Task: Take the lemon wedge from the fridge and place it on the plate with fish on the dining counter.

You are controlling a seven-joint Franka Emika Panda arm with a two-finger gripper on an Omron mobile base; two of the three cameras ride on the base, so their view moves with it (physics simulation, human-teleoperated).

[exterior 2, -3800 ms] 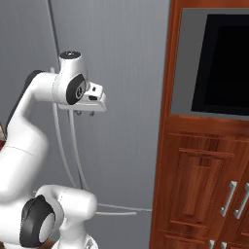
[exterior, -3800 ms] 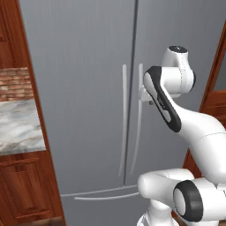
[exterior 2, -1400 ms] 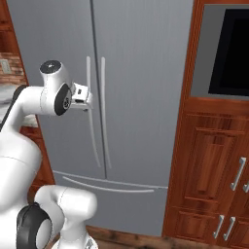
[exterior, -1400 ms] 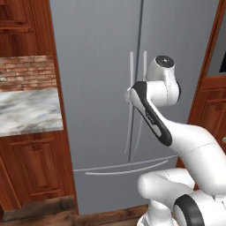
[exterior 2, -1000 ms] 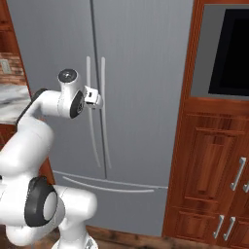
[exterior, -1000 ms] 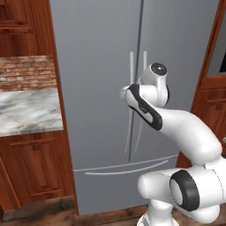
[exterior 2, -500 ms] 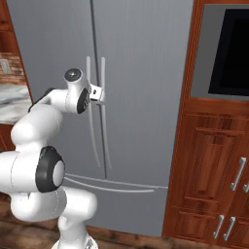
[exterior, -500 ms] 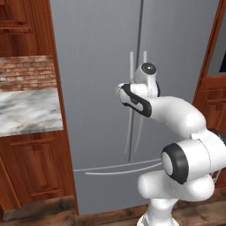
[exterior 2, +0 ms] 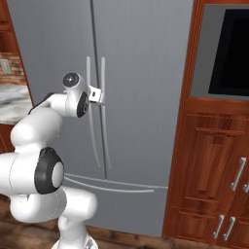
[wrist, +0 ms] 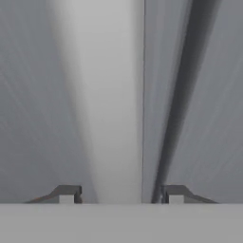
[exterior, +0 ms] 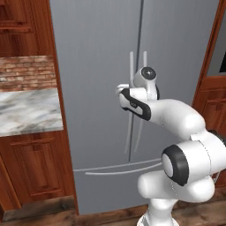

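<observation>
Gripper (wrist: 118,192) is spread open w/ a fridge (exterior 2: 141,58) handle (wrist: 116,104) lined up between the tips, doors shut, so the lemon wedge is prob inside. If closed off-center, handle could be missed or slipped.

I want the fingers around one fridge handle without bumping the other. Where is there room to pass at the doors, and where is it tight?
Free: the flat door faces outboard of each handle on the fridge. Tight: the narrow gap between the two handles at the door seam. In the hand view the gripper is open, its fingers either side of one handle, with the shadowed gap on the other side.
</observation>
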